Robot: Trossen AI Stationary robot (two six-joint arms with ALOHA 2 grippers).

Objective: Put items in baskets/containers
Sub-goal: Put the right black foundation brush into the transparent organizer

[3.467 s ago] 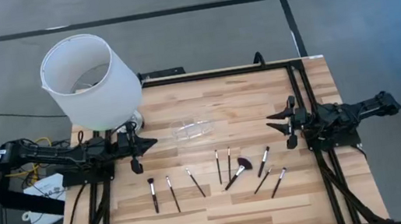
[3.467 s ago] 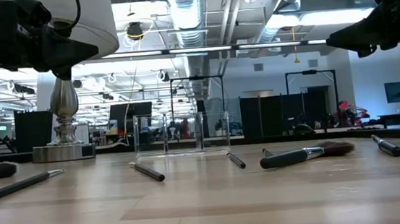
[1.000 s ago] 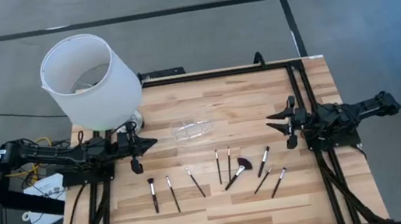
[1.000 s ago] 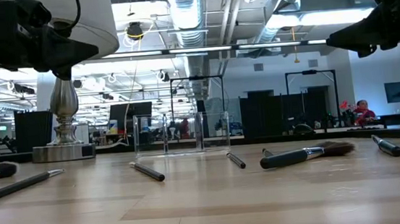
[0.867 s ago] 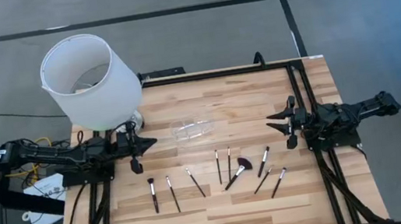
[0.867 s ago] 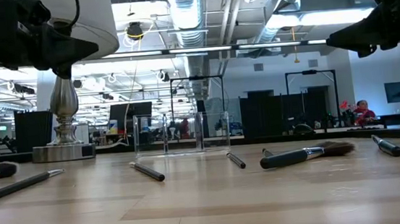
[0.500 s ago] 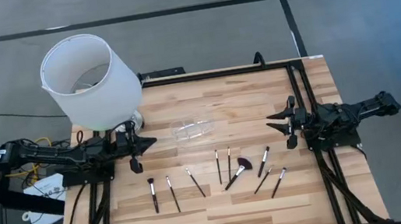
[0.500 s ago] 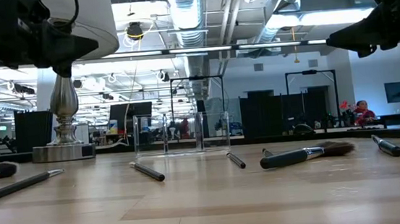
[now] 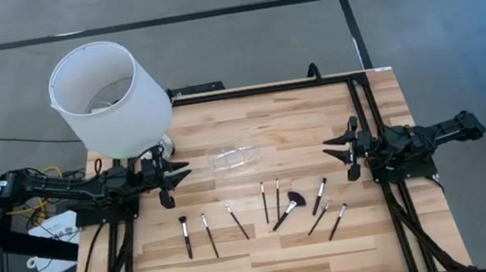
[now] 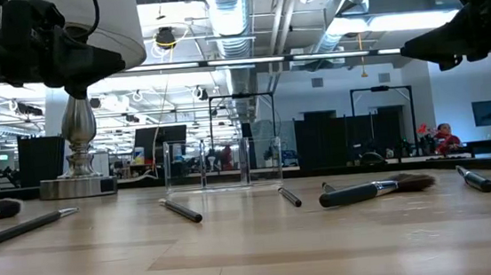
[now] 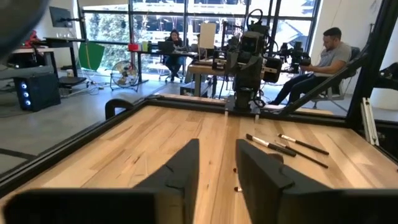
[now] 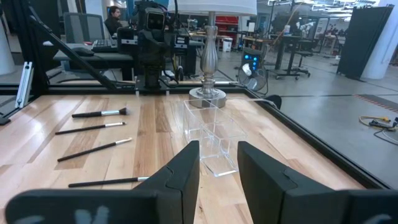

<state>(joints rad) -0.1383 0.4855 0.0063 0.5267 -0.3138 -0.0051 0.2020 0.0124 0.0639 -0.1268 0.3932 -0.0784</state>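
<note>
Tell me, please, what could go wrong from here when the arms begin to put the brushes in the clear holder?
1. The clear holder is nearly invisible on the wooden table, so an arm could bump and shift it.
2. The lamp stands close beside the left gripper; a lifting arm might strike its shade.
3. The fan brush lies tight among other makeup brushes, so open jaws may catch two.

Left arm [image 9: 70, 191] extended horizontally from the desk's left edge, its left gripper [image 9: 175, 173] raised, fingers [image 11: 180, 171] parted with a narrow gap, empty. Right arm [image 9: 425, 139] mirrored at the right edge, its right gripper [image 9: 333, 150] likewise raised, fingers [image 12: 183, 168] slightly apart, holding nothing. Grippers face each other, well apart.
</note>
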